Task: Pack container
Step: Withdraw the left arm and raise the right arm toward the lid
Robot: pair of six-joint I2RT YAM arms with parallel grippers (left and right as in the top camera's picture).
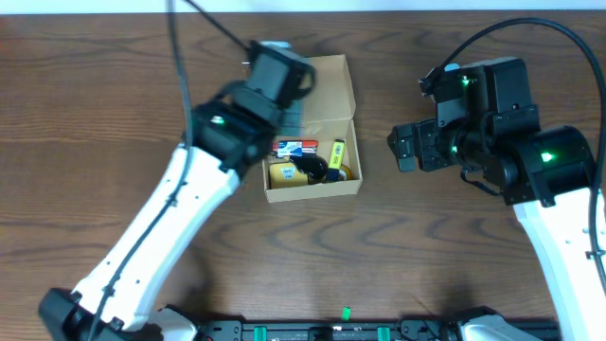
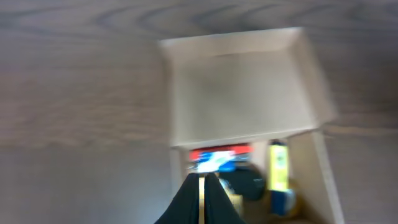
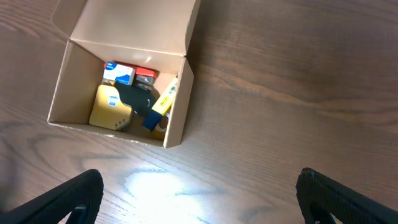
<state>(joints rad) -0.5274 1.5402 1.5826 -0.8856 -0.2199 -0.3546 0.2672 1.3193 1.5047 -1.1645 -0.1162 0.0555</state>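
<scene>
**Operator:** What do I have in front of me, biggest first?

**Spotter:** You have one wooden table [image 1: 95, 114] and two arms on it. Your left arm [image 1: 161, 237] reaches in from the near left. Your right arm [image 1: 568, 227] stands at the right.

**Operator:** And the container?

**Spotter:** You have one container [image 1: 312, 192]. It sits on the table between your arms, close to the left one and well apart from the right one. Its single flap lid [image 2: 242, 93] stands open on the far side. Your left wrist hangs over the lid's left part.

**Operator:** What's inside it?

**Spotter:** You can tell five things apart in the right wrist view. Largest is one yellow square box [image 3: 111, 107] at the near left. One black item [image 3: 135, 96] touches it in the middle. One yellow stick with a blue end [image 3: 160, 106] lies along the right wall. One small blue-and-white pack [image 3: 119, 72] and one small red pack [image 3: 145, 76] sit side by side against the back wall. Whether more lies under the stick, you cannot tell.

**Operator:** Fingers?

**Spotter:** Your left gripper [image 2: 201, 177] has its two fingers pressed together above the contents, with nothing visibly between them. Your right gripper [image 3: 199, 199] is spread wide and empty over bare table near the container.
</scene>
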